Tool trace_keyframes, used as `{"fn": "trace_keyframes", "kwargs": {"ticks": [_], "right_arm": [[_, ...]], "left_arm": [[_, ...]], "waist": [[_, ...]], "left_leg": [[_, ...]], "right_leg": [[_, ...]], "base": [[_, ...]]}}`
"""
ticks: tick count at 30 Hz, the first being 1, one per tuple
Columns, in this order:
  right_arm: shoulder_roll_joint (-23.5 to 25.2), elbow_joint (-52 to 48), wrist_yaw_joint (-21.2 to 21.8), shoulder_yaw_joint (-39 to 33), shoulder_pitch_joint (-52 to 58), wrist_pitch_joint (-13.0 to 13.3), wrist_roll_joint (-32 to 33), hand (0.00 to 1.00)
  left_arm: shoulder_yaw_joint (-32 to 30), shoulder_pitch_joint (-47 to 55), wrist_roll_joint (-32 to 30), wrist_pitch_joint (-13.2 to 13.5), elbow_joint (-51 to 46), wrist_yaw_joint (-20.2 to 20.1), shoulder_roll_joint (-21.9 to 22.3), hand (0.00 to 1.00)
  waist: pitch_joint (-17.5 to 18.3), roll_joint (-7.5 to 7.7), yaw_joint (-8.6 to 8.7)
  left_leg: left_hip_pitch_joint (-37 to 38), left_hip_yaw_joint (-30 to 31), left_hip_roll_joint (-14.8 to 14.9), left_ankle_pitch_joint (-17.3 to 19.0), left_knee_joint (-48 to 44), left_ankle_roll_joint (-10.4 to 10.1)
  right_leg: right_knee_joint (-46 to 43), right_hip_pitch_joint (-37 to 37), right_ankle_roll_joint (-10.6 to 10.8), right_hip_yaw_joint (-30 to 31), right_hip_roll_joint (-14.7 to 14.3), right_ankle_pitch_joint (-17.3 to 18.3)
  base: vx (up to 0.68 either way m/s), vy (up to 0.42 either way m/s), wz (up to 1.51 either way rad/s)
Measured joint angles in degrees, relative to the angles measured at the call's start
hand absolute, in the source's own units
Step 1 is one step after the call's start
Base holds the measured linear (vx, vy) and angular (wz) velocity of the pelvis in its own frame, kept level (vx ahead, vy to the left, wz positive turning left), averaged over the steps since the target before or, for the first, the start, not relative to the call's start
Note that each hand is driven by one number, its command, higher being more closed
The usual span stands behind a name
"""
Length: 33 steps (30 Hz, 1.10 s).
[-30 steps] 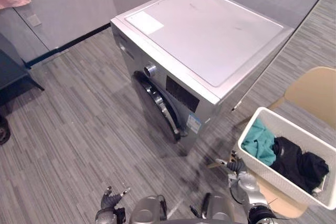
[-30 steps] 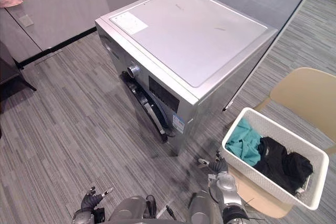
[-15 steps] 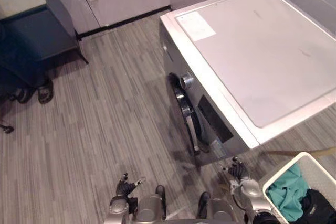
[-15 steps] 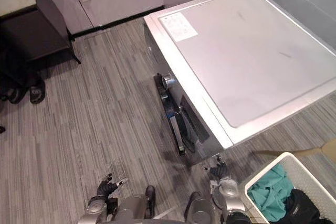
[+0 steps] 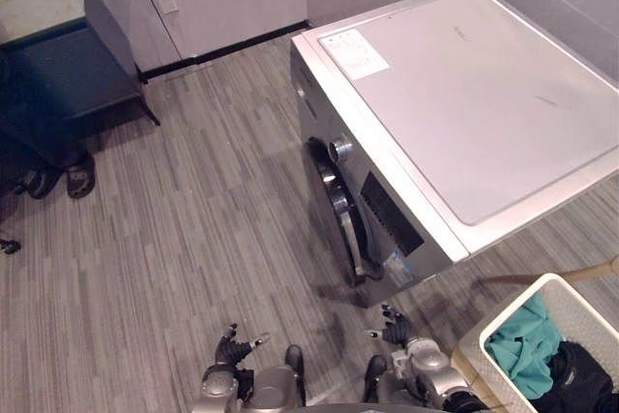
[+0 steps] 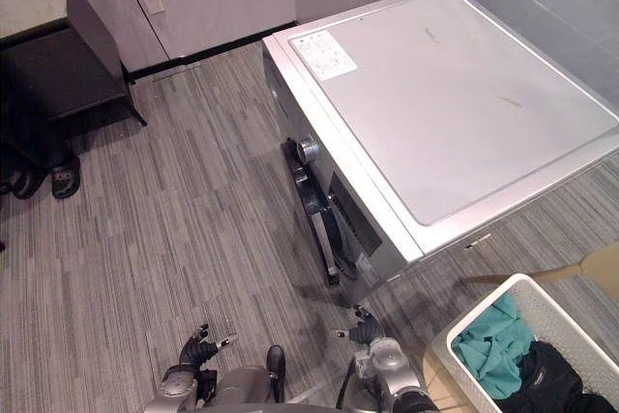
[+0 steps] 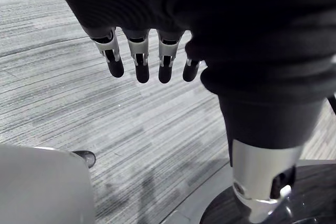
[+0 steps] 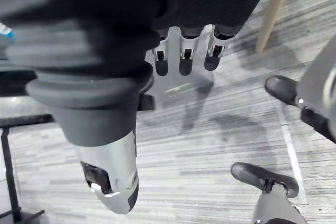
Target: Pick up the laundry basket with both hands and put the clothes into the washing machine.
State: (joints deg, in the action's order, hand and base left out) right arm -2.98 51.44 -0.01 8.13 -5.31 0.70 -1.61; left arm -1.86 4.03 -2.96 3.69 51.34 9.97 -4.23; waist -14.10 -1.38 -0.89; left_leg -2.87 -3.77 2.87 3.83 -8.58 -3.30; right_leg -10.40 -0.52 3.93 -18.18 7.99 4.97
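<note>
- Left eye view. The whole picture has swung since a second ago, so the camera has turned and the things have not moved. The washing machine [image 5: 464,94] lies at 2 o'clock, and its round door [image 5: 338,215] stands ajar. The white laundry basket [image 5: 503,321] was fully in view a second ago. It is now cut off by the frame at 4 o'clock, where it rests on a tan chair [image 5: 592,271]. Inside it lie a teal garment [image 5: 522,347] and a black garment [image 5: 580,384]. The left hand [image 5: 232,350] hangs at 7 o'clock over the grey plank floor [image 5: 193,239]. The right hand [image 5: 398,331] is at 5 o'clock, near the basket's closest corner but apart from it.
- Right eye view. The layout is the same. A little more of the basket shows at 4 o'clock than half a second ago. Neither hand is on its rim.
- Left wrist view. The left hand's fingers [image 7: 139,61] hang straight and spread over bare floor, and the hand is empty.
- Right wrist view. The right hand's fingers [image 8: 181,59] are also straight and hold nothing. A wooden chair leg [image 8: 273,9] stands beyond them at 1 o'clock.
- Reading. The lift has not begun: the clothes are still in the basket, the basket is still on the chair, and both hands are slack. The turn has moved the machine to the right and pushed the basket to the edge of the picture. The robot probably has to face the basket again before both hands can take opposite sides of its rim. The door would also need to be open wider before loading.
</note>
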Motion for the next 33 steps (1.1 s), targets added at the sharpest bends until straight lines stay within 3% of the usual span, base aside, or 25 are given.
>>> {"fn": "trace_keyframes", "kwargs": {"ticks": [5, 9, 14, 16, 19, 23, 26, 33], "right_arm": [[1.2, -10.4, -3.0, -0.2, -5.0, 0.6, 3.5, 0.0], [0.1, -17.2, -6.5, -1.9, -8.9, 1.7, 4.5, 0.0], [0.2, -22.8, -15.2, -6.8, -11.8, 3.1, 2.2, 0.0], [0.1, -24.9, -19.3, -8.4, -12.0, 3.2, 0.7, 0.0], [0.2, -25.9, -21.1, -9.4, -12.6, 3.2, -0.3, 0.0], [-0.1, -22.0, -21.0, -9.6, -16.3, 3.2, 1.2, 0.0], [-3.9, -11.7, -19.0, -9.8, -26.2, 2.8, 4.5, 0.0], [-6.4, -6.0, -18.6, -9.3, -32.0, 3.4, 12.5, 0.0]], "left_arm": [[-0.3, -0.5, 0.2, 0.6, -0.7, 0.3, -0.2, 0.0], [-0.7, -0.6, 1.2, 1.0, -1.3, 1.5, -0.3, 0.0], [-1.1, -0.6, 1.3, 1.2, -1.3, 3.0, -0.8, 0.0], [-1.0, -0.6, 1.3, 1.2, -1.3, 3.9, -1.0, 0.0], [-1.0, -0.6, 1.3, 1.2, -1.4, 4.4, -1.0, 0.0], [-0.9, -0.8, 1.7, 1.3, -2.6, 4.6, -1.0, 0.0], [0.0, -2.8, 2.8, 1.8, -4.0, 4.3, -0.9, 0.0], [0.2, -5.2, 6.5, 3.3, -5.8, 3.7, -1.0, 0.0]], "waist": [[-0.3, -0.45, -1.1], [-1.8, -1.92, -1.76], [-4.5, -2.72, -2.04], [-5.3, -2.71, -3.0], [-6.5, -2.76, -3.12], [-8.1, -2.85, -3.21], [-10.8, -3.73, -3.56], [-11.0, -3.98, -4.67]], "left_leg": [[-6.8, 0.8, -0.3, -1.0, -1.7, 1.1], [-9.9, 2.0, -1.3, -0.7, -2.5, 1.0], [-13.3, 2.1, -2.0, -0.9, -2.5, 0.7], [-13.9, 2.1, -2.1, -1.2, -2.8, 0.6], [-14.7, 2.6, -2.0, -2.3, -3.9, 0.7], [-15.9, 2.9, -2.4, -3.1, -4.5, 1.7], [-17.1, 3.9, -3.1, -3.5, -5.4, 2.1], [-21.8, 7.5, -3.9, -3.4, -6.2, 1.6]], "right_leg": [[-0.8, -6.0, -0.1, -0.3, 0.3, -2.0], [-3.2, -8.9, 0.1, -1.0, 1.8, -1.6], [-4.9, -12.7, 0.1, -1.1, 2.9, -1.6], [-5.8, -13.5, 0.1, -1.1, 3.2, -1.6], [-7.0, -13.8, -0.2, -1.6, 3.2, -1.1], [-8.9, -15.4, -0.1, -2.0, 4.0, -0.6], [-10.3, -16.2, 0.0, -2.5, 4.7, 0.1], [-11.7, -19.1, -0.6, -5.3, 5.3, 0.8]], "base": [[-0.21, 0.043, 0.08], [-0.19, 0.039, 0.25], [-0.08, 0.026, 0.11], [0.0, 0.0, 0.0], [0.05, -0.018, 0.07], [0.09, -0.03, 0.09], [0.06, -0.021, 0.18], [-0.04, -0.016, 0.19]]}}
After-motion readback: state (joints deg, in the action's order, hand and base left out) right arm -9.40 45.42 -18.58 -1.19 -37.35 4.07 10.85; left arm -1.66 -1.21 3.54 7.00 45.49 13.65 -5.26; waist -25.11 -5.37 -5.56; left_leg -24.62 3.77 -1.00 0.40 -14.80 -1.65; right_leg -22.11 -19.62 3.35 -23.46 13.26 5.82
